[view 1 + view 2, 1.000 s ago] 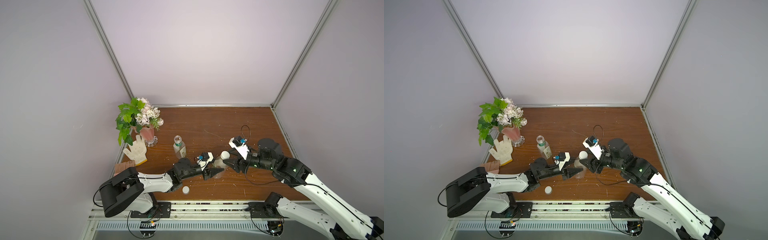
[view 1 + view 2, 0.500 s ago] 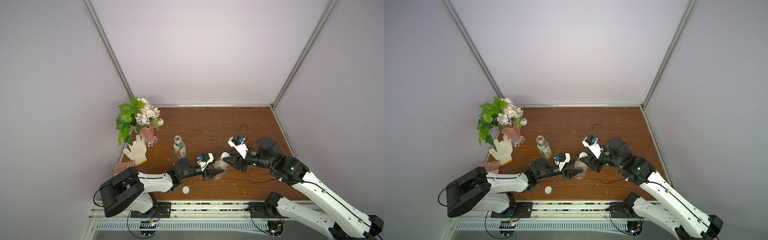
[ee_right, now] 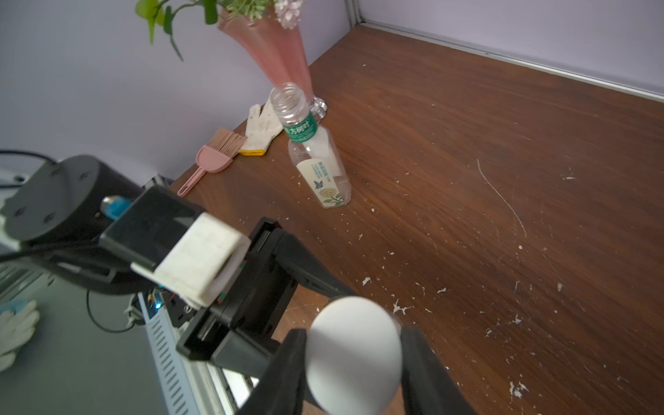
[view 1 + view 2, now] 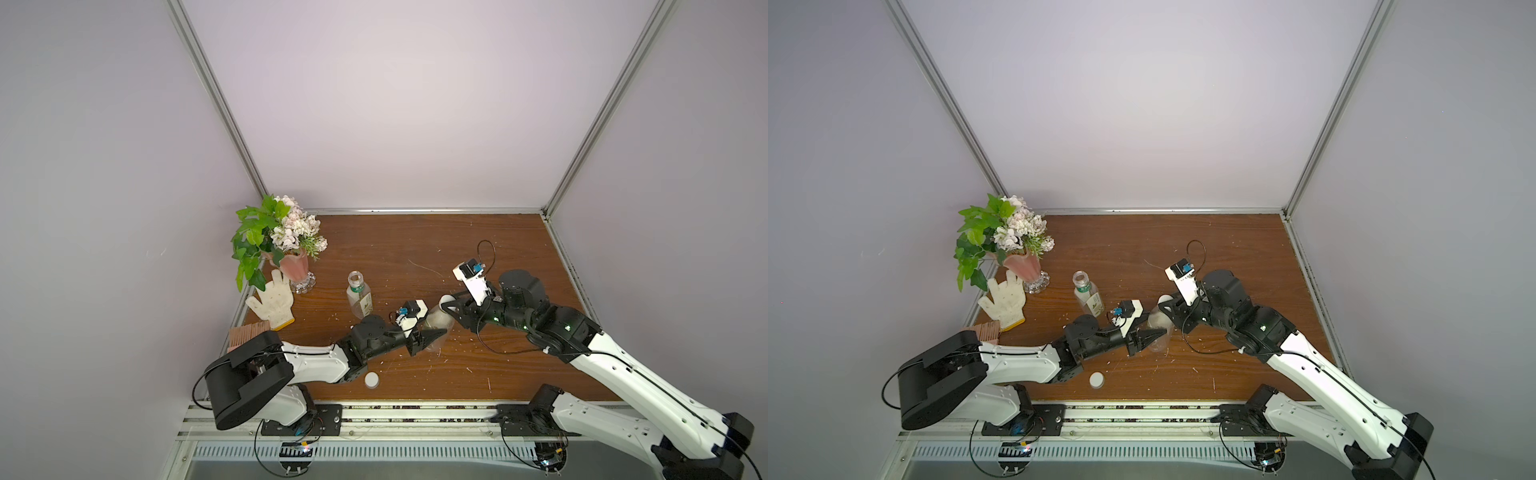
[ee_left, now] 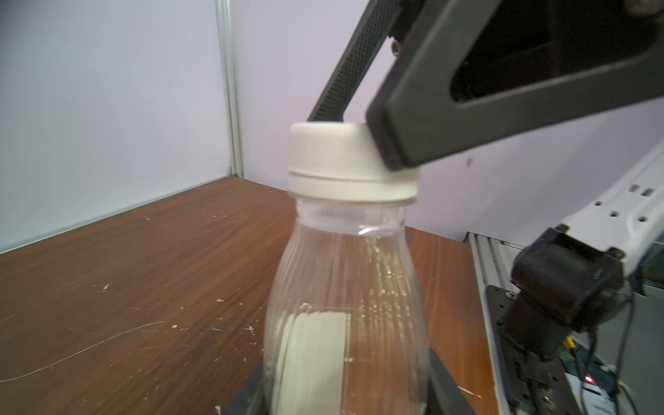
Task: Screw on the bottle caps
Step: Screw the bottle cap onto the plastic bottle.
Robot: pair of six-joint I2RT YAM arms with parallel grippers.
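Note:
My left gripper point(image 4: 434, 334) is shut on the plain clear bottle point(image 5: 345, 305), holding it upright just over the table near the front middle. One white cap point(image 5: 334, 158) sits on that bottle's neck. My right gripper point(image 3: 354, 359) is shut on this cap point(image 3: 354, 354), one finger point(image 3: 287, 366) on each side. In both top views the cap point(image 4: 445, 300) point(image 4: 1165, 299) shows white at the right gripper's tip. A second cap point(image 4: 371, 380) lies flat by the front edge. The green-labelled bottle point(image 4: 359, 295) point(image 3: 318, 158) stands open and uncapped behind the left arm.
A pink vase of flowers point(image 4: 293, 266), a white work glove point(image 4: 272, 301) and a pink brush point(image 3: 215, 154) lie along the left edge. White crumbs are scattered over the wooden table point(image 4: 478, 249). Both arms meet closely at the front middle.
My right gripper has shifted a little towards the back and down onto the bottle's top and its jaws have closed on the cap. The left gripper has kept hold of the bottle.

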